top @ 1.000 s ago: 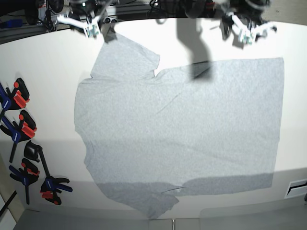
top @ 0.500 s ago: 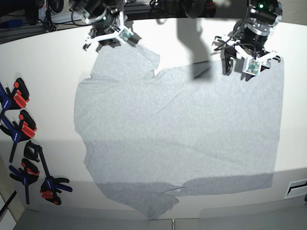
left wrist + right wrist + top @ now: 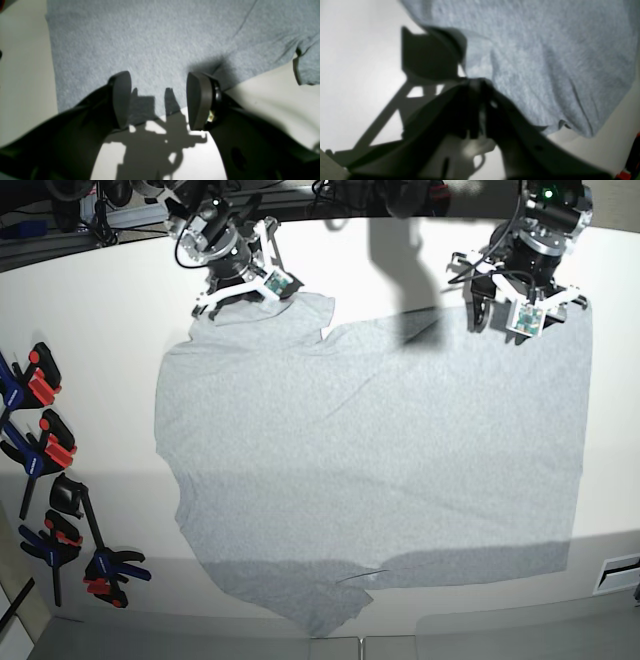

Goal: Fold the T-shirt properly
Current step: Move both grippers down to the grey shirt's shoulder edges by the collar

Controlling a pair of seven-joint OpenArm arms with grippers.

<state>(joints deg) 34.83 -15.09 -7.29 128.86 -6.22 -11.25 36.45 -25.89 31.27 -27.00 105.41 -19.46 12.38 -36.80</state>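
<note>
The light grey T-shirt [image 3: 370,450] lies spread flat on the white table [image 3: 90,360], plain side up. My right gripper [image 3: 240,298] is at the far left sleeve, shut on the sleeve's edge. In the right wrist view the fabric [image 3: 545,50] curls up into the closed gripper [image 3: 475,83]. My left gripper [image 3: 515,320] hangs open over the shirt's far right corner. In the left wrist view its two fingers [image 3: 122,100] straddle the cloth [image 3: 150,45] just inside the edge, with nothing pinched in the gripper [image 3: 158,100].
Several blue and black clamps [image 3: 40,450] with red grips lie along the table's left edge. Cables and gear crowd the back edge. A white vent-like part [image 3: 620,573] sits at the lower right.
My right gripper came down onto the far sleeve and closed; the sleeve's far tip is now pulled in and bunched. My left gripper moved over the far right corner and stayed open.
</note>
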